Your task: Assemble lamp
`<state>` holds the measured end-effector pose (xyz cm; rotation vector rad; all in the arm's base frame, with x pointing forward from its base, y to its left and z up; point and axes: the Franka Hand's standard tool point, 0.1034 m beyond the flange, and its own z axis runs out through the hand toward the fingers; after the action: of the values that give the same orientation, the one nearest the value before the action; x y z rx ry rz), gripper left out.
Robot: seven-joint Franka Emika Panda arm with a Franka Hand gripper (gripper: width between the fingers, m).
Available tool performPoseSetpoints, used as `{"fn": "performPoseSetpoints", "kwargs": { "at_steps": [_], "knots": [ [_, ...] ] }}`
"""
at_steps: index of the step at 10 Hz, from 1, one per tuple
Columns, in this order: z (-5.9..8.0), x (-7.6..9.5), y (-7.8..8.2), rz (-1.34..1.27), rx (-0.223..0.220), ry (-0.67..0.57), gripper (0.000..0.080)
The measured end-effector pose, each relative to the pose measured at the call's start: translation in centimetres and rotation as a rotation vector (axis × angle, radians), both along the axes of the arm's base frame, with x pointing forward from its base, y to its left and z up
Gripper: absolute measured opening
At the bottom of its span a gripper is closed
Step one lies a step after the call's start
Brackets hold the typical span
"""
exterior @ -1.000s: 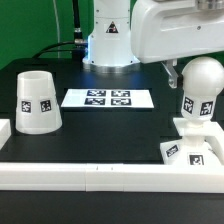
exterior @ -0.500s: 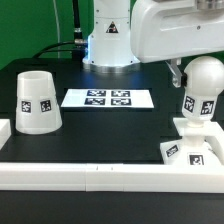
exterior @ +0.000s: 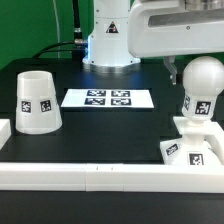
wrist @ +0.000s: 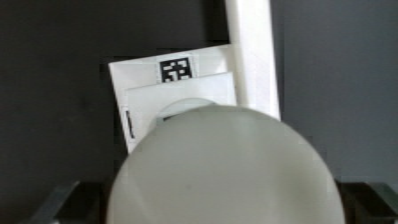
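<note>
The white bulb [exterior: 203, 85] stands upright with its neck in the flat square base [exterior: 190, 150] at the exterior view's right, next to the front rail. My gripper [exterior: 198, 66] is closed on the bulb's top, with one finger [exterior: 172, 72] showing to the bulb's left, touching it. In the wrist view the bulb [wrist: 217, 160] fills the foreground between my gripper's [wrist: 217, 205] dark fingers [wrist: 64, 200], with a finger against each side, and the base [wrist: 160, 90] lies below it. The tapered shade [exterior: 35, 100] stands alone at the exterior view's left.
The marker board [exterior: 107, 98] lies flat at the middle back of the black table. A long white rail [exterior: 100, 172] runs along the front edge and also shows in the wrist view [wrist: 254, 50]. The arm's pedestal [exterior: 108, 40] stands behind the marker board.
My arm and gripper have stayed at the same height. The bulb has turned in place; the base and shade have not moved.
</note>
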<state>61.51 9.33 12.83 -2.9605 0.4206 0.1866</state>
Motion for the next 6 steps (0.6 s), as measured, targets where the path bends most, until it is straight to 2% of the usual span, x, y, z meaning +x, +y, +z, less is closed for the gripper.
{"fn": "performPoseSetpoints", "kwargs": {
  "at_steps": [2,6],
  "knots": [
    [-0.01,0.46,-0.14,-0.192,0.001,0.006,0.0579],
    [0.01,0.49,0.02,-0.380,-0.015,0.037,0.0579]
  ]
}}
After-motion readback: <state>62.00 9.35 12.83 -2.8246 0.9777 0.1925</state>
